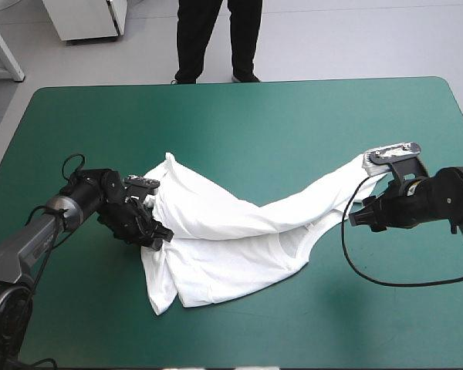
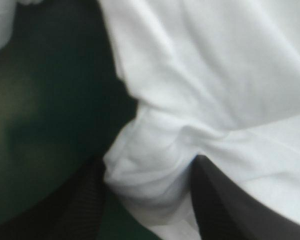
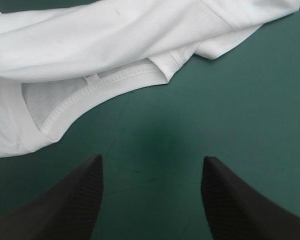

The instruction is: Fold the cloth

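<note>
Treat the fold as not yet begun. The T-shirt (image 1: 231, 231) lies crumpled near the middle of the counter (image 1: 239, 116), on the teal-green cover. One twisted length reaches toward the right arm, and the rest is bunched in overlapping layers. No edge is squared and no clean fold shows. The left gripper (image 2: 149, 162) sits at the left edge of the cloth, its black fingers apart with a bunch of white fabric between them. Judge this as a straddle, not a clamp. The right gripper (image 3: 152, 162) stands near the cloth's right end with its fingers apart over bare cover and nothing between them. The stitched neckline band (image 3: 115, 80) lies just ahead of it. All of the work is therefore left to do: spread the garment flat, then fold the sleeves and body. No container shows in any view, so there are no contents to report.
</note>
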Motion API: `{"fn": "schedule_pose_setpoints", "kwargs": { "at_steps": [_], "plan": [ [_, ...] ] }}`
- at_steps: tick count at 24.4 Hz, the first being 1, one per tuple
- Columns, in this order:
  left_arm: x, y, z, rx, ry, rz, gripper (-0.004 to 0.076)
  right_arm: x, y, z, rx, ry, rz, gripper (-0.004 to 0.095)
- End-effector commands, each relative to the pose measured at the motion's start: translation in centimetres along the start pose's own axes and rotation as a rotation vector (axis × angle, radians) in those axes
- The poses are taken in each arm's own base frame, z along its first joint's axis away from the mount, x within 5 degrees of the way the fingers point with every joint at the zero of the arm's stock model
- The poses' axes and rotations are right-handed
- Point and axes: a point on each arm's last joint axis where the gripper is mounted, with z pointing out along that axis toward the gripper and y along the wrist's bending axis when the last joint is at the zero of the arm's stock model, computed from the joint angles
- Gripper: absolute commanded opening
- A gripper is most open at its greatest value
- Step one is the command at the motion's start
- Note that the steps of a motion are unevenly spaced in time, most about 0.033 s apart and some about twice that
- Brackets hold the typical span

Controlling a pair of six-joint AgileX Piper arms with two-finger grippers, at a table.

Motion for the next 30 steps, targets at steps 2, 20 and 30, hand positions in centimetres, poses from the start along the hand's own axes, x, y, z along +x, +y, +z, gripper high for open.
{"fn": "schedule_pose_setpoints", "kwargs": {
  "at_steps": [2,20,30],
  "plan": [
    [-0.6,-1.6,-1.2,0.015,-0.065,0.034,0.0123,-1.0,-0.5,1.0,0.041,-0.049,-0.022,0.0548],
    [-0.5,-3.9,-0.9,0.049,-0.050,0.095,-0.0009,-5.4,-3.1,11.7,0.104,0.098,-0.068,0.0548],
    [-2.0,-4.2,-3.3,0.031,-0.093,0.145,-0.0009,-6.9,-3.7,17.4,0.061,0.183,-0.055,0.0530]
  ]
}}
